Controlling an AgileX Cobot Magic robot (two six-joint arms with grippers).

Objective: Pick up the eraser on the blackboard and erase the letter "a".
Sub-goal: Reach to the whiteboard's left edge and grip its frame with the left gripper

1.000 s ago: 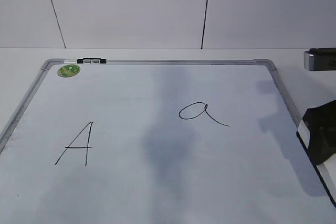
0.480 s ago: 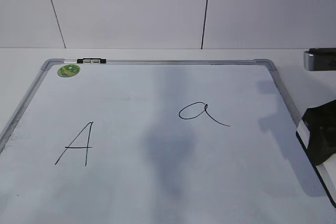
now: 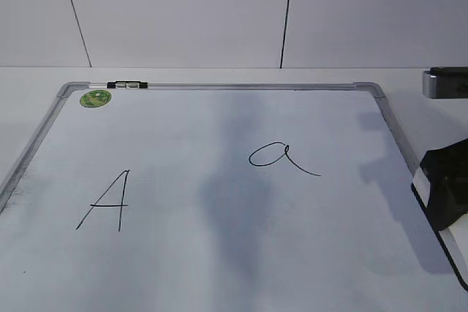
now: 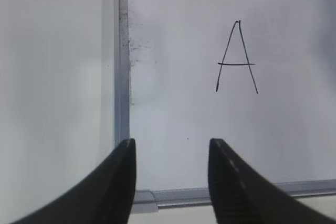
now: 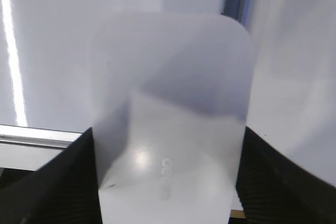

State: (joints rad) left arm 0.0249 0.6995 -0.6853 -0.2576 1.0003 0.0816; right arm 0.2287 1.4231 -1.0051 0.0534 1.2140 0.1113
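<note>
White rounded plastic eraser (image 5: 170, 124) sits between the right claw (image 5: 168, 182) fingers, apparently gripped, at the bench's right edge over the silver-framed white blackboard (image 3: 219, 268). Pickup looks done. Cursive black "a" (image 3: 281, 157) remains intact; wipe still pending. Left claw (image 4: 170, 182) partly open, empty, near left edge.

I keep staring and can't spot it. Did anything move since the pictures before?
Hardly anything. The eraser at the board's right edge, between the right gripper's fingers, crept a tiny bit left. The small "a", the big "A" and the green sticker stayed put.
</note>
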